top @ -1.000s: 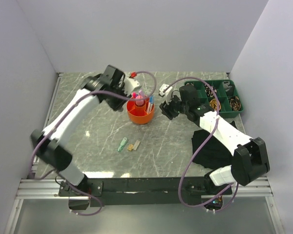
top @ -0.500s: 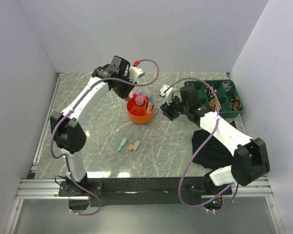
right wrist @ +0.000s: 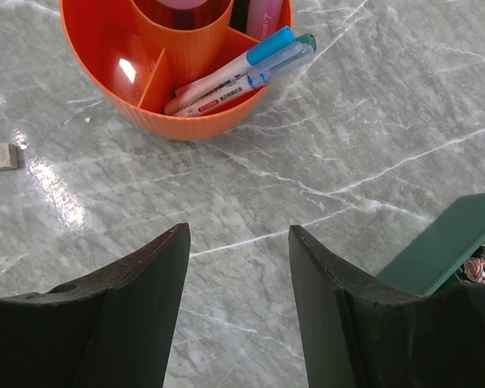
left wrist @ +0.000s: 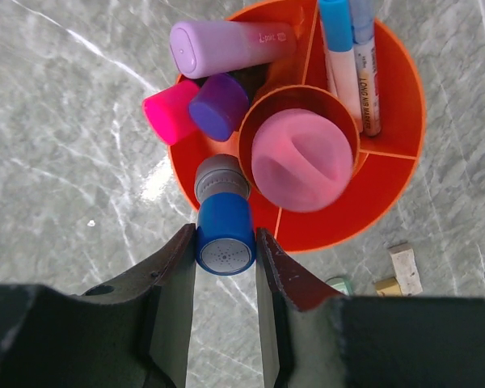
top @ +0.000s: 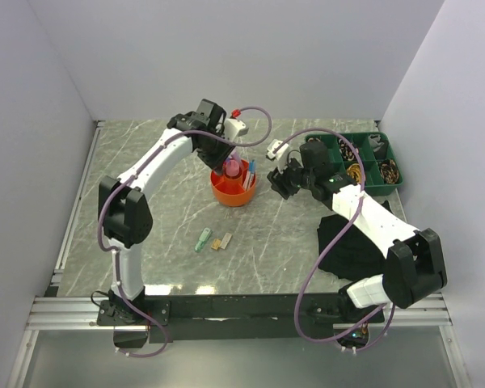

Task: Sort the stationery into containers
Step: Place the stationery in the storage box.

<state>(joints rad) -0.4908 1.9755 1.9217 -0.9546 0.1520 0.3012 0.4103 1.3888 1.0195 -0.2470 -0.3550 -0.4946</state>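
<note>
The left claw (left wrist: 225,237) is clamped on a small blue plastic cylinder with a grey end (left wrist: 223,212), poised at the rim of an outer section of the round orange plastic pot (left wrist: 339,217). The step in hand looks like dropping it in, which calls for centring over the section and parting the jaws. Only the left wrist view shows that grip. The top view shows the green clip (top: 203,240) and yellow eraser (top: 221,242) on the marble surface (top: 145,234), and the right wrist view shows the right claw (right wrist: 238,233) wide and empty.
</note>
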